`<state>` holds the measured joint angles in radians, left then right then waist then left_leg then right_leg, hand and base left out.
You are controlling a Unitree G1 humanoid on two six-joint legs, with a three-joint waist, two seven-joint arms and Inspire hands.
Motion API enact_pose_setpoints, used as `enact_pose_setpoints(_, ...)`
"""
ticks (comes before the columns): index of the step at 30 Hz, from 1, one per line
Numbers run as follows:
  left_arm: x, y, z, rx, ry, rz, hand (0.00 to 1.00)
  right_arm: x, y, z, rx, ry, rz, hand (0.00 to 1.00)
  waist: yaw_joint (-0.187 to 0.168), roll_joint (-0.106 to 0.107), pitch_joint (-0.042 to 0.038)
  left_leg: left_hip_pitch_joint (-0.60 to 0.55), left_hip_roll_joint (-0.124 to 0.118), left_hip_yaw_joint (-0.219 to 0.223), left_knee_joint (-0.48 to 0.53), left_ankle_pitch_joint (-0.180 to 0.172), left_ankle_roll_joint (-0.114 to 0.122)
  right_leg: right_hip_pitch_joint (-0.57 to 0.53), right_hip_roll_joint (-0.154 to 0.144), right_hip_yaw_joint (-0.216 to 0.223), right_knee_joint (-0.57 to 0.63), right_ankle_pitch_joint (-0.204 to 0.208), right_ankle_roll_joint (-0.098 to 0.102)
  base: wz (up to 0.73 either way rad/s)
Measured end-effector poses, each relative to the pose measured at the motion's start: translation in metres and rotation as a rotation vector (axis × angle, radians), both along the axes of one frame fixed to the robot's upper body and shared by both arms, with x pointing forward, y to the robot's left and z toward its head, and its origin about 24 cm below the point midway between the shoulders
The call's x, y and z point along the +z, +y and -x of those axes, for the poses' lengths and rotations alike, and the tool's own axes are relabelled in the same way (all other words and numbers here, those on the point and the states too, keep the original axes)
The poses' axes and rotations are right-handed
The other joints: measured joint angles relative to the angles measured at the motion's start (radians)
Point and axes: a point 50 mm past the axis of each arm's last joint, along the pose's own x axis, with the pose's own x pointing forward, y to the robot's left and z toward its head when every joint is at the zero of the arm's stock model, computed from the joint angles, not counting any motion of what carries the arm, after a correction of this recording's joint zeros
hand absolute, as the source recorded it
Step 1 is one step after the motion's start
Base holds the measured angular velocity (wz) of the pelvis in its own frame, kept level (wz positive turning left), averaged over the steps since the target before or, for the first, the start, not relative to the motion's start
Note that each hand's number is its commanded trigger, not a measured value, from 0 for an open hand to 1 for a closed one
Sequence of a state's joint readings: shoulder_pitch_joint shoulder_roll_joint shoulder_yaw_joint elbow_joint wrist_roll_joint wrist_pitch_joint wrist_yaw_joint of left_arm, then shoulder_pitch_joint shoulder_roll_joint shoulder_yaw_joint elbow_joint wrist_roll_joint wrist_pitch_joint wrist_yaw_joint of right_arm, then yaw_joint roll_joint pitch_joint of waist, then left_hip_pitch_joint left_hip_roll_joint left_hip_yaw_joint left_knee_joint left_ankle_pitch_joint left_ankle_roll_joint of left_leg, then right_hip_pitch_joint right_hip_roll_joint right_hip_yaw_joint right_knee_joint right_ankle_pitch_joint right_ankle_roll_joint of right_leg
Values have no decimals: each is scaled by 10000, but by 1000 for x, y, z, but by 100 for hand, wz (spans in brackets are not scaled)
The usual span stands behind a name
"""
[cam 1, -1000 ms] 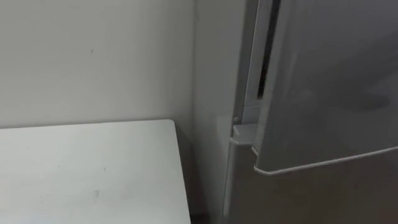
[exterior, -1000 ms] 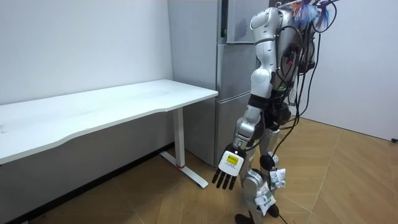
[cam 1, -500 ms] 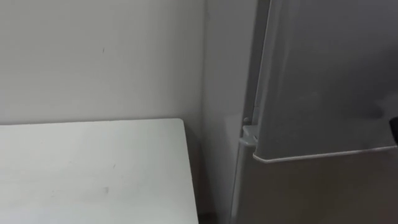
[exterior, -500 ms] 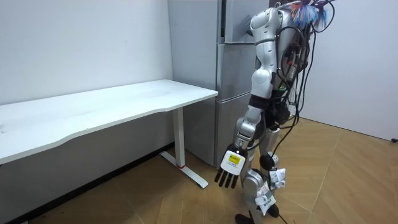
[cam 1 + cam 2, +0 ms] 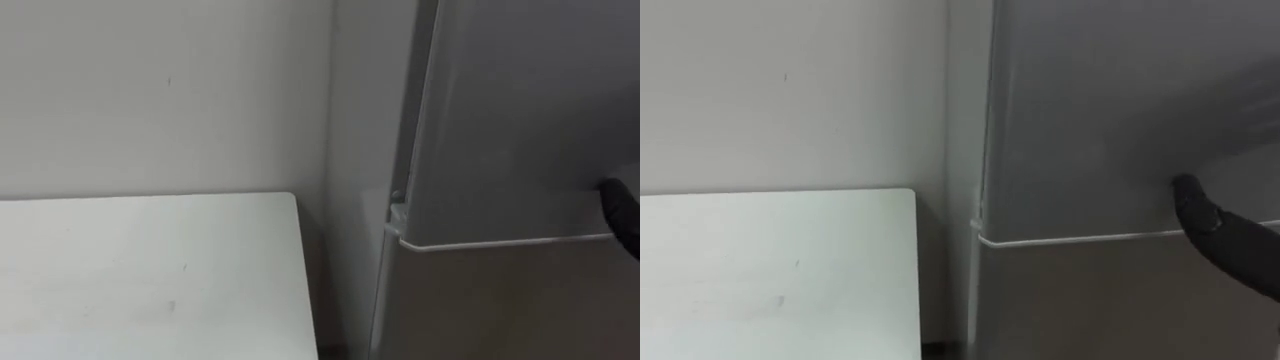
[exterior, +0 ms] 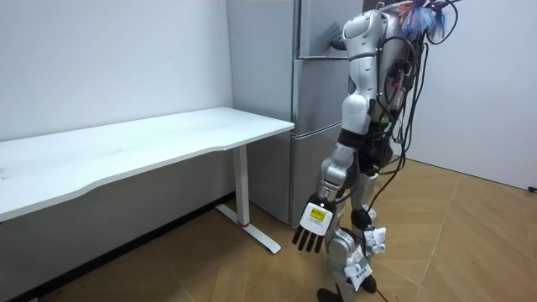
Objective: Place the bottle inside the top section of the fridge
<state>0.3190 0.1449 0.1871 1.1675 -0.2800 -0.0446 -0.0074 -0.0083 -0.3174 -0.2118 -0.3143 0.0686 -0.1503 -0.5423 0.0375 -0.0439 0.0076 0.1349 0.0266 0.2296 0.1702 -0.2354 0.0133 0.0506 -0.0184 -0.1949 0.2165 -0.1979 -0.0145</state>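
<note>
The grey fridge (image 6: 312,101) stands against the wall beside the table, and I stand right in front of it. Its upper door (image 5: 520,120) lies almost flush with the body, its lower edge just above the lower door (image 5: 500,300). My right hand (image 5: 1212,236) reaches in from the right, a bent dark finger touching the upper door (image 5: 1090,120) with its tip near its bottom edge. In the room view this right hand (image 6: 335,36) is raised against the door at shoulder height. My left hand (image 6: 311,226) hangs by my leg with fingers straight, holding nothing.
A white table (image 5: 150,270) stands to the left of the fridge, its corner close to the fridge's side; in the room view the table (image 6: 126,147) runs along the white wall. Wooden floor (image 6: 453,243) lies open behind and to the room view's right.
The upper door has swung inward until the dark gap at its opening side is gone. My right hand's finger has come into the eye views, on the door.
</note>
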Motion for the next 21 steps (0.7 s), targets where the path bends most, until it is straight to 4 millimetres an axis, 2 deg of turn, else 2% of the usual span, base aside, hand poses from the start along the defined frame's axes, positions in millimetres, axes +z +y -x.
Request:
enact_pose_setpoints(6,0,0,-5,-113,-73,54,0,8,5,-14,322,-284,3,0,118,-96,-12,-42,-3,-124,-9,3,-4,13,10,-56,9,23,-11,3)
enact_pose_setpoints(8,0,1,-8,-132,-95,75,0,5,4,-18,120,-106,63,0,237,-91,-58,-38,-1,-126,-6,3,-4,32,0,-95,23,28,-16,0)
enact_pose_setpoints(14,2,10,-10,-201,68,-10,0,-5,-2,-25,17,401,-24,0,205,-172,-35,26,41,-132,3,3,-1,201,-54,-98,33,57,7,0)
enact_pose_setpoints(21,5,15,-20,-484,-277,-202,0,-9,-6,-36,51,757,-63,0,211,-156,-28,18,13,-149,9,11,45,162,-98,-99,-8,168,34,0)
